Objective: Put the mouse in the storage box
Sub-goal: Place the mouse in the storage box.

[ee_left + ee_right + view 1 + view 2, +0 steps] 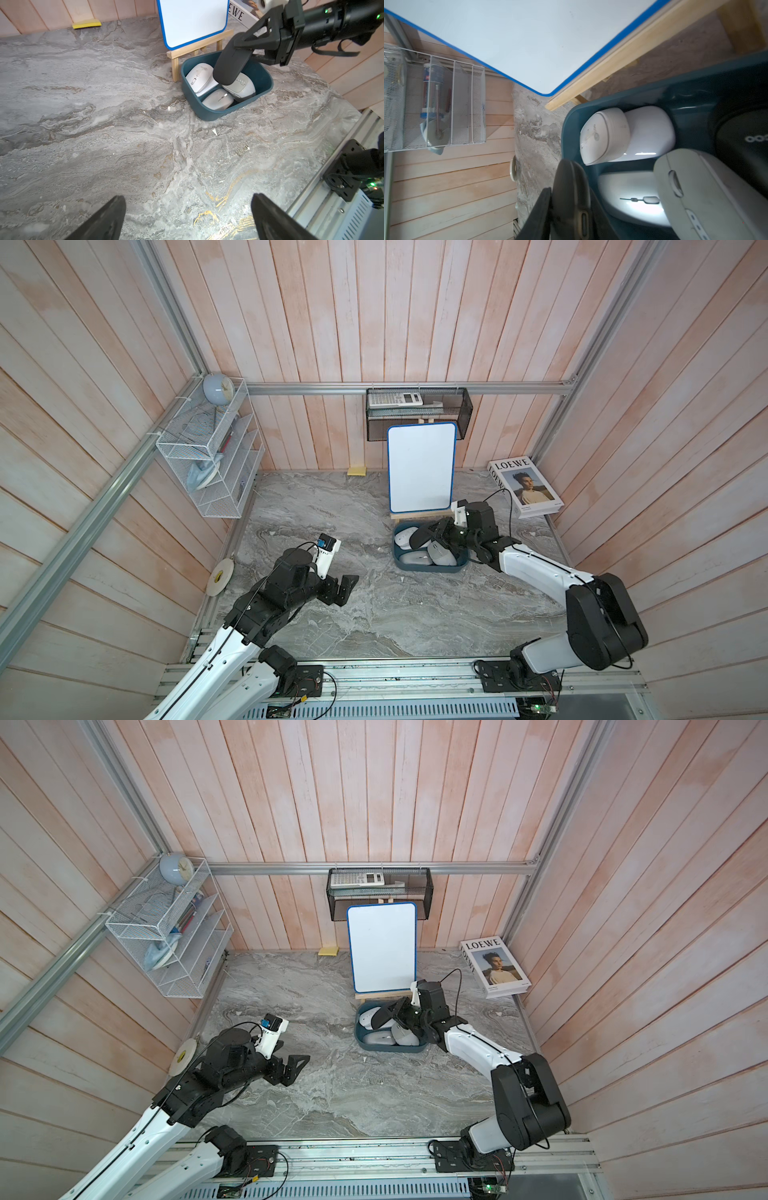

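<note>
My right gripper (244, 46) is pinched tight on one end of the black mouse (229, 64). The mouse hangs tilted over the box (209, 116), its low end close above three pale mice (218, 100) that lie packed inside. I cannot tell if the black mouse touches them. The box sits on the bench (374, 614), just in front of the whiteboard (419, 466) on its little wooden stand (199, 46). My left gripper (343, 589) is spread wide with nothing in it. It hangs well up over the bench, well apart from the box. A book (525, 489) lies at the back by the wall, past my right arm
</note>
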`<action>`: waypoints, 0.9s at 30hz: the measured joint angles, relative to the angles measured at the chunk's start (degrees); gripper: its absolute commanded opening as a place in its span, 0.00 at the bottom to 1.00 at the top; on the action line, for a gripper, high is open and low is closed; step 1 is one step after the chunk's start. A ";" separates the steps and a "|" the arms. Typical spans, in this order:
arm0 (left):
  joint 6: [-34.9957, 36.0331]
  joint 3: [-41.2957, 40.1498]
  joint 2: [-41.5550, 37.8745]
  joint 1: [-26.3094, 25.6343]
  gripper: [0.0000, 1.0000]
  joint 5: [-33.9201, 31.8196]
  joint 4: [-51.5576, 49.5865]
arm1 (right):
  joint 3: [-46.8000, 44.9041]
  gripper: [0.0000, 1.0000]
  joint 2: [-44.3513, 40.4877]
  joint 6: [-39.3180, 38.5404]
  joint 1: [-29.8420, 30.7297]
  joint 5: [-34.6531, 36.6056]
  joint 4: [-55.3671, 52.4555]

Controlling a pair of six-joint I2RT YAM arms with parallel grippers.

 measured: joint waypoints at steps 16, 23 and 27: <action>-0.39 -0.94 -0.07 0.00 1.00 -1.79 0.44 | -1.42 0.48 3.48 -3.54 0.02 -0.59 -0.20; -0.90 -0.94 0.81 0.00 1.00 -2.05 0.42 | -2.23 0.67 0.26 -7.63 0.33 2.08 -5.57; -1.75 -0.94 0.83 0.00 1.00 -5.18 0.37 | -0.81 0.69 -3.21 -12.26 -0.17 7.48 -12.96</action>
